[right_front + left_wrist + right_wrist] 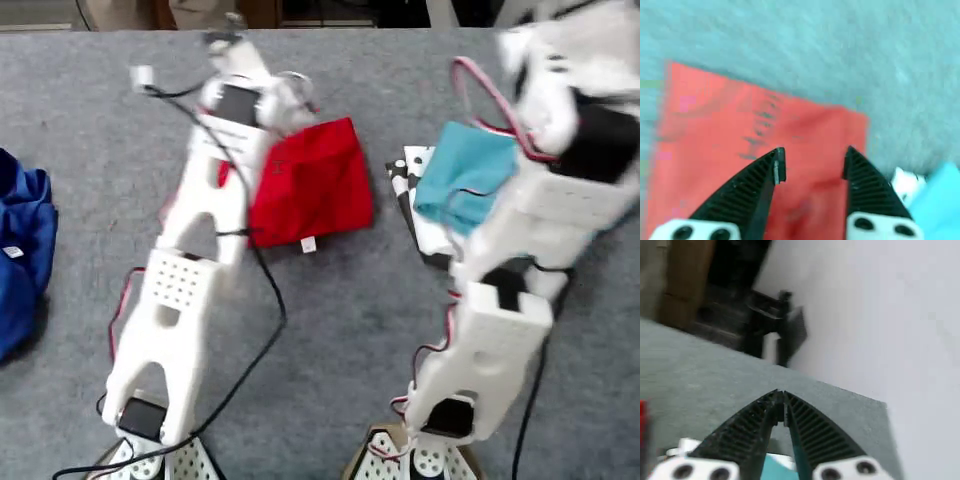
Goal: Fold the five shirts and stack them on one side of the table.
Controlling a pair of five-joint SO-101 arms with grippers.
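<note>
Left wrist view: L jaws spread over red shirt (715,125); R jaws pressed together.

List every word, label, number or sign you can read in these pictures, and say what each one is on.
No text here can be read.
The small white tag at the edge of the folded red fabric shirt: too small to read.
The dark marks on that shirt, in the left wrist view: too blurred to read.
The white tag on the crumpled blue fabric shirt: too small to read.

Grey table (340,330) (white wall (880,315) behind).
</note>
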